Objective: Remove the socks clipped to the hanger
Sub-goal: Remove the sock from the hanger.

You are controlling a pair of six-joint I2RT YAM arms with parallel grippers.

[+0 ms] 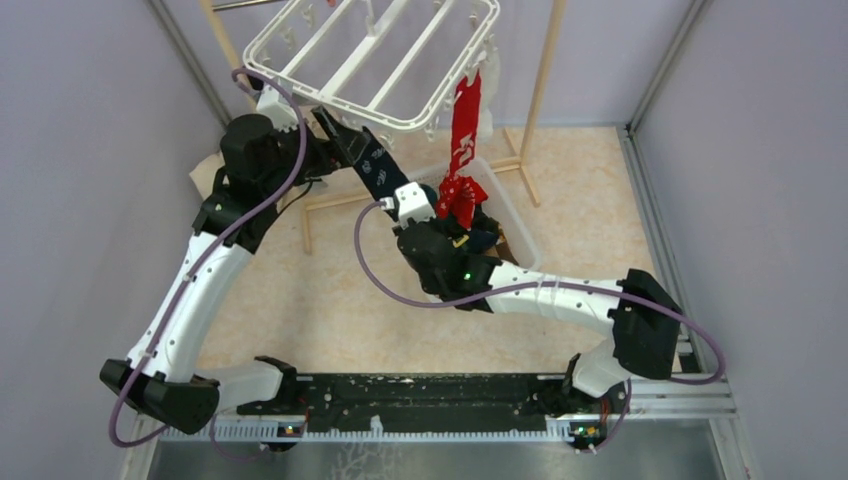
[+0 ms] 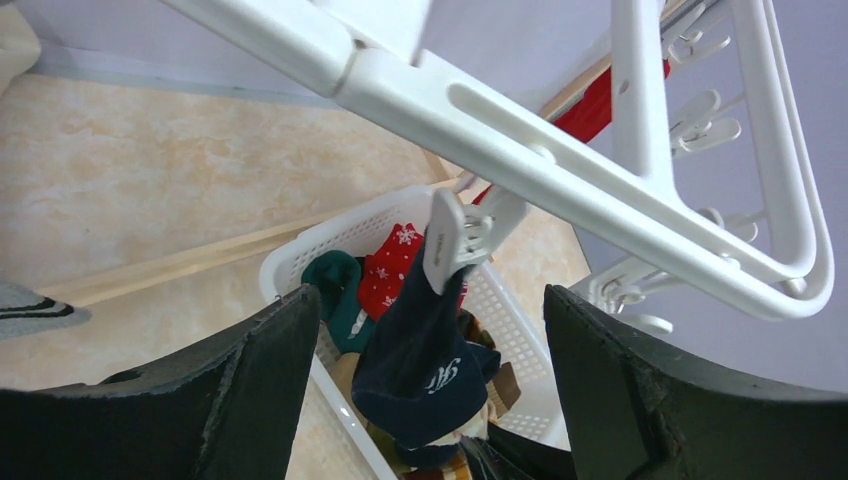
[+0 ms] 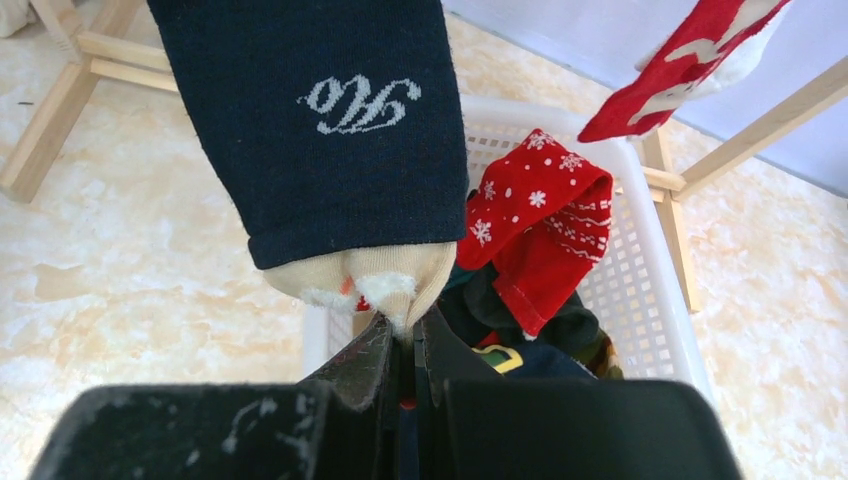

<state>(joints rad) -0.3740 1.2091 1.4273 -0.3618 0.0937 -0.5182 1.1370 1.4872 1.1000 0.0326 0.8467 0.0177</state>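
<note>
The white hanger (image 1: 370, 60) hangs at the top, its frame also in the left wrist view (image 2: 560, 160). A dark navy sock (image 1: 375, 165) with a cream toe hangs from one clip (image 2: 445, 235). My right gripper (image 1: 402, 195) is shut on that cream toe (image 3: 400, 330), below the navy sock (image 3: 320, 130). My left gripper (image 1: 310, 135) is wide open just under the hanger's front left edge, with the navy sock (image 2: 425, 350) between its fingers, untouched. A red patterned sock (image 1: 465, 130) hangs clipped at the hanger's right corner and shows in the right wrist view (image 3: 690, 60).
A white slatted basket (image 3: 650, 250) under the hanger holds several socks, among them a red snowflake one (image 3: 540, 220) and a green one (image 2: 335, 285). Wooden poles (image 1: 545, 70) and floor rails (image 1: 340, 200) carry the hanger. A grey striped sock (image 2: 25, 305) lies at the left.
</note>
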